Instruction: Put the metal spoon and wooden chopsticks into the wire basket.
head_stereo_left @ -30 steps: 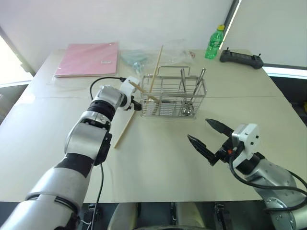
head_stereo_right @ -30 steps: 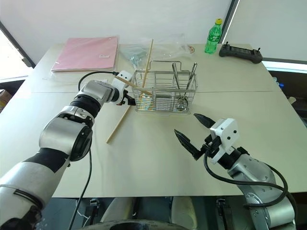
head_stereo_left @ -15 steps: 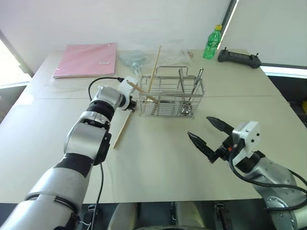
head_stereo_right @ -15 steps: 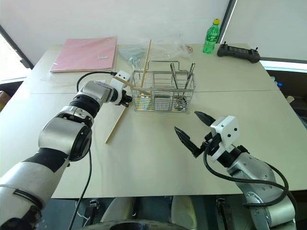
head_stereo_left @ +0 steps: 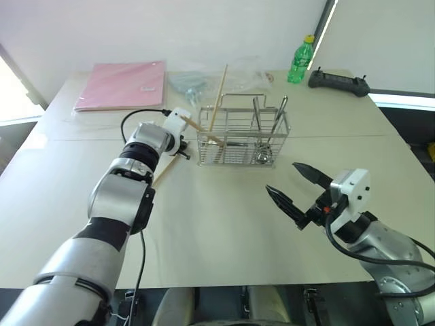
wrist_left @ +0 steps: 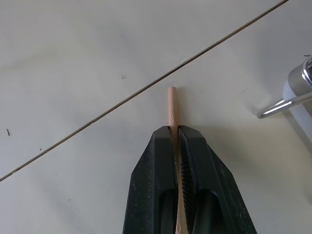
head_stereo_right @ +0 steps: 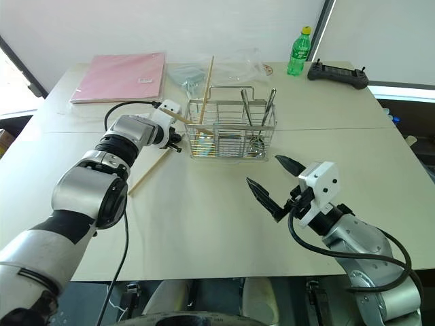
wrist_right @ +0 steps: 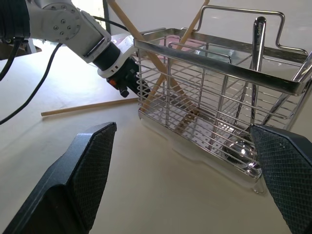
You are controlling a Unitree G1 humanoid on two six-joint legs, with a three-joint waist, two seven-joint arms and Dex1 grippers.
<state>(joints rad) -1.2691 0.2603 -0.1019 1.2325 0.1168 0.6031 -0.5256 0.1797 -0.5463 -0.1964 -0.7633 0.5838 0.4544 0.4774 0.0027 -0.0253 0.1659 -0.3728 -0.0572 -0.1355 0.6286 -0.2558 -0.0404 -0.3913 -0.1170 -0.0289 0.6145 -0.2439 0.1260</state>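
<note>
Left gripper [wrist_left: 174, 134] clamped on a wooden chopstick [head_stereo_right: 146, 173] lying on the surface [head_stereo_left: 224, 238], just left of the wire basket [head_stereo_left: 243, 139].
Two more chopsticks [head_stereo_left: 219, 102] lean in the basket's left end; metal spoon [head_stereo_left: 264, 155] stands in its right end. Right gripper [head_stereo_left: 293, 189] spread wide, holding nothing, near side of the basket.

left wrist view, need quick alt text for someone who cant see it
The left gripper is shut on a wooden chopstick, whose pale tip pokes out past the black fingers over a beige table. A thin dark seam crosses the table, and a corner of the wire basket shows at the edge.
</note>
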